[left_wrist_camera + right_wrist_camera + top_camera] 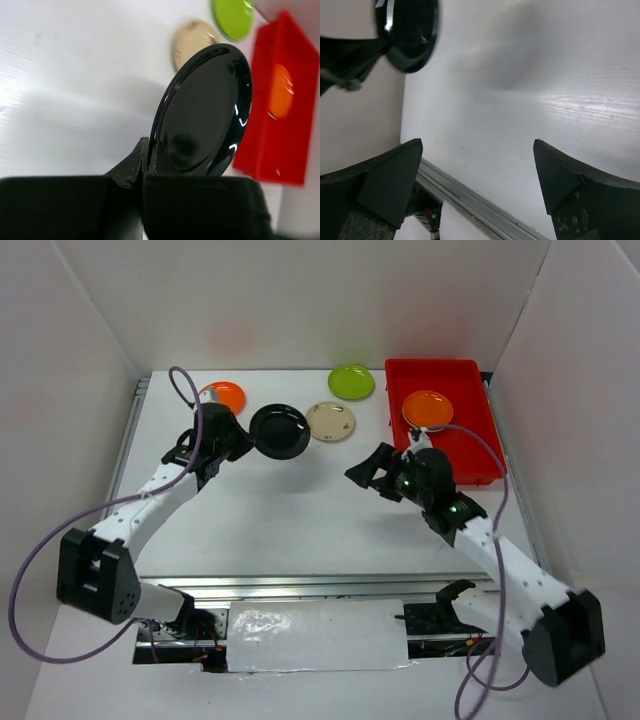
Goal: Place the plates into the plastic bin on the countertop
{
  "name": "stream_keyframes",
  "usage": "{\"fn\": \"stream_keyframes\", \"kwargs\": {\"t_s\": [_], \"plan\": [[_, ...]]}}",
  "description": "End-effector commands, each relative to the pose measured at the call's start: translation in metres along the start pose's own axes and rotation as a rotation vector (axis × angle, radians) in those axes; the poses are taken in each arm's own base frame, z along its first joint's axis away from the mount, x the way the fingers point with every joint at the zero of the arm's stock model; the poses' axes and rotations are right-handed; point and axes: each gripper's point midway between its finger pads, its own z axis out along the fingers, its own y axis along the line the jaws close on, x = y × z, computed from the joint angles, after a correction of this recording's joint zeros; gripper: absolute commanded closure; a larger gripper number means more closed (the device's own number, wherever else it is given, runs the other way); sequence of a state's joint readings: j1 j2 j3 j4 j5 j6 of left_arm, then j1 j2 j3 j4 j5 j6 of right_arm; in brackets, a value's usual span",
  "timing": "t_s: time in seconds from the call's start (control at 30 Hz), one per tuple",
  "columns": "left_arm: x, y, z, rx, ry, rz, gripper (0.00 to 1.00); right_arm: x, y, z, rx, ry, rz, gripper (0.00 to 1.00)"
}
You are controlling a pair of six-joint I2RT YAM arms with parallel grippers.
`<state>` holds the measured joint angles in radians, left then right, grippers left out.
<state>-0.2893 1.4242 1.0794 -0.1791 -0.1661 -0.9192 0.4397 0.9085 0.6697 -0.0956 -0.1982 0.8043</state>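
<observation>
My left fingers [134,164] pinched only the rim of the glossy round black plate [205,110], lifted near the worktop's [300,520] far edge — it could slip out before reaching the red rectangular plastic bin [470,430] at the far right corner. My right fingers [385,185] gaped, empty.

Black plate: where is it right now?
Top view, left of centre: the black plate is clamped by its rim in the left gripper, raised off the countertop, just left of the cream plate.
</observation>
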Motion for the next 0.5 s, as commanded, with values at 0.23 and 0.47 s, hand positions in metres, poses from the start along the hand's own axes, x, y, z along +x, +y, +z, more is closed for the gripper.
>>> {"fn": "stream_keyframes", "kwargs": {"t_s": [0.23,0.47], "plan": [[0.045,-0.060,-0.074,0.277,0.155,0.160,1.00,-0.056,0.036,0.067,-0.166,-0.016,-0.094,0.03],[0.060,-0.088,-0.097,0.433,0.247,0.182,1.00,-0.033,0.032,0.091,-0.230,0.080,-0.066,0.40]]}}
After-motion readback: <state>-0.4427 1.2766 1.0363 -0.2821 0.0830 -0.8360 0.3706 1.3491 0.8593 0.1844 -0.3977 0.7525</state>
